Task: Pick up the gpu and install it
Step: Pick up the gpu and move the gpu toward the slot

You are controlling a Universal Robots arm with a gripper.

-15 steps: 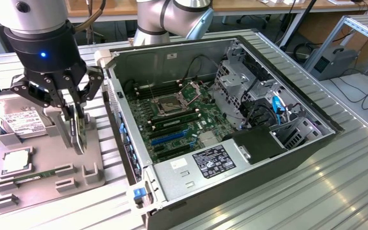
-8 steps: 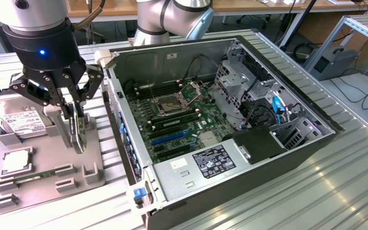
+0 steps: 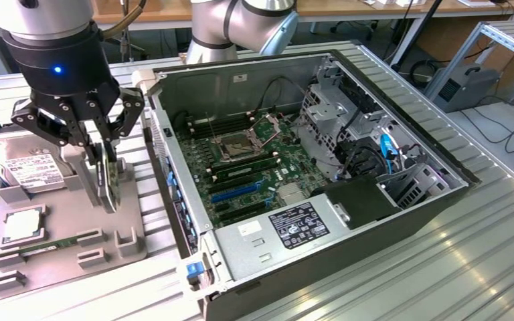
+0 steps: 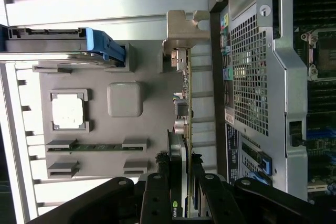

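The bench (image 3: 471,254) carries an open computer case (image 3: 230,83) and, at the exterior view's left of it, a grey tray (image 3: 65,207). A hard drive (image 3: 29,167) lies at the tray's far end. The gpu (image 3: 105,177) stands on edge over the tray, just beside the case's outer wall and outside it. Whether it touches the tray I cannot tell. The tool (image 3: 96,144) is clamped on the gpu's upper edge, one finger on each face. A processor chip (image 3: 22,226) and a memory stick (image 3: 51,244) sit nearer on the tray.
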